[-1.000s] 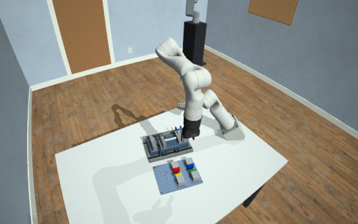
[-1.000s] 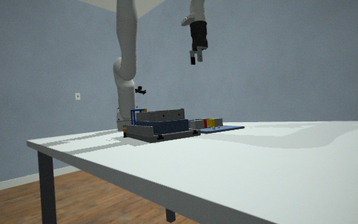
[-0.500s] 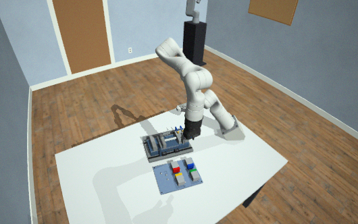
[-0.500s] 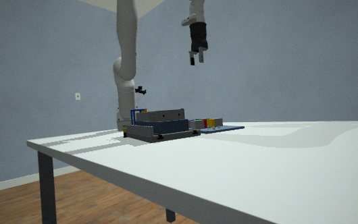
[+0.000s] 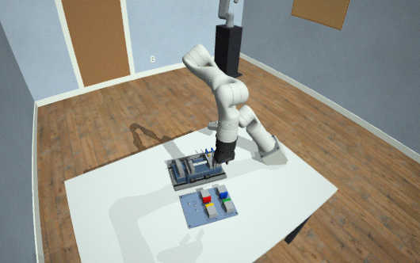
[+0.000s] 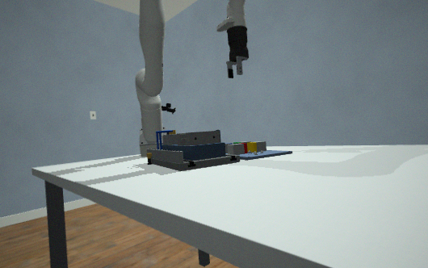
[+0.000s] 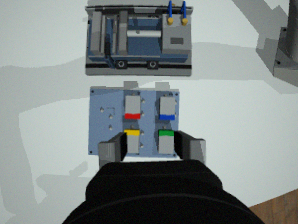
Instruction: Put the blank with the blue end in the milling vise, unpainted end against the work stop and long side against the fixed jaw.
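While the tool [image 5: 222, 163] [image 6: 235, 76] [image 7: 150, 141] gapes wide and holds nothing, its fingers partly hide the plate [image 7: 100, 137].
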